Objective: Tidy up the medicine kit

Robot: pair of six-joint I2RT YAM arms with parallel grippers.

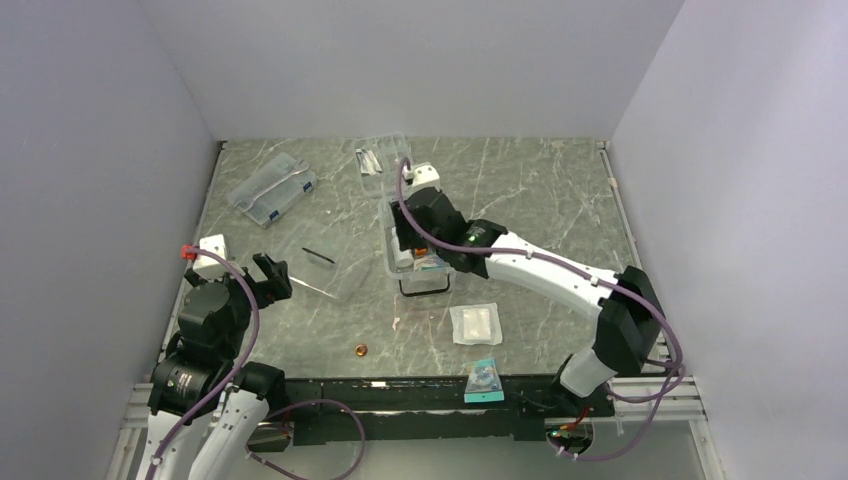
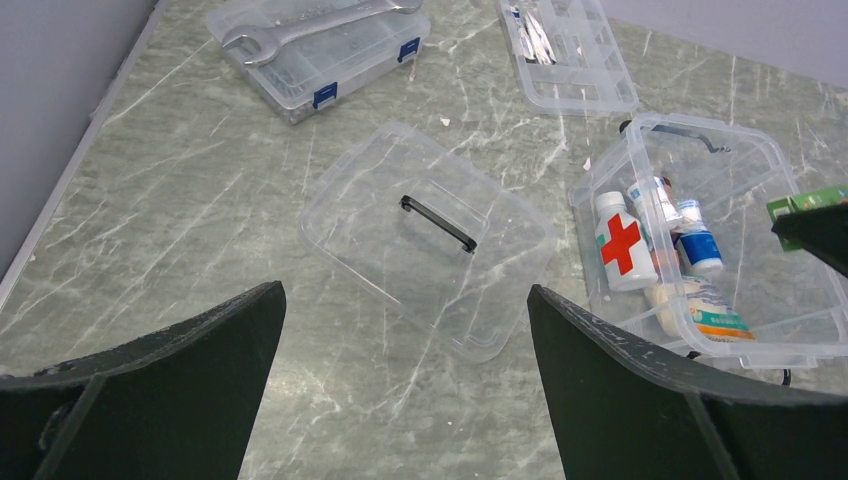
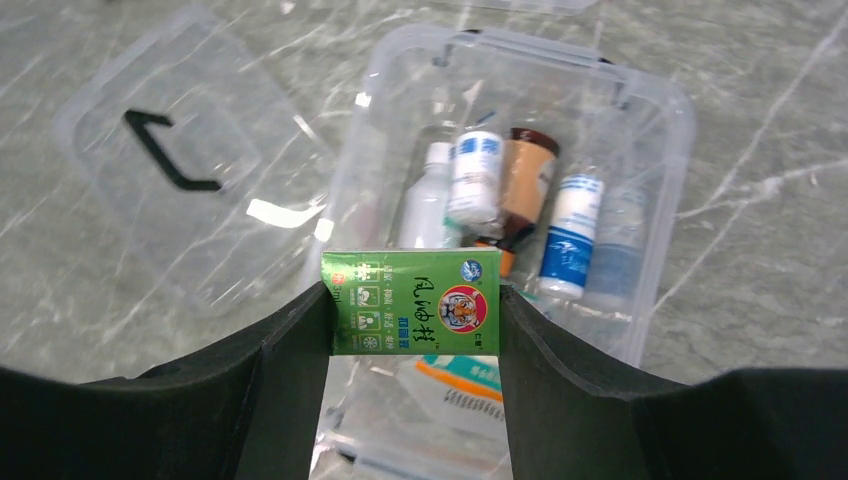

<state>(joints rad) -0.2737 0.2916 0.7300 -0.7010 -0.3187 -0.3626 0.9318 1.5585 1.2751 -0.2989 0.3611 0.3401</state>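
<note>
While right end effector (image 3: 411, 322) clamps green box (image 3: 418, 300) over medicine kit (image 3: 672, 190) | left end effector (image 2: 405, 296) spread wide, empty

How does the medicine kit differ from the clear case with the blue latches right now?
The medicine kit is open, its lid lying beside it; the blue-latched case is shut, a wrench lying on top. The kit is deeper and bears a red cross; the case is flatter with blue latches. Both are clear plastic.

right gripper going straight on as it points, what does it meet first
The green box held in the right gripper would probably meet the packet and bottles in the open medicine kit; depth unclear.
</note>
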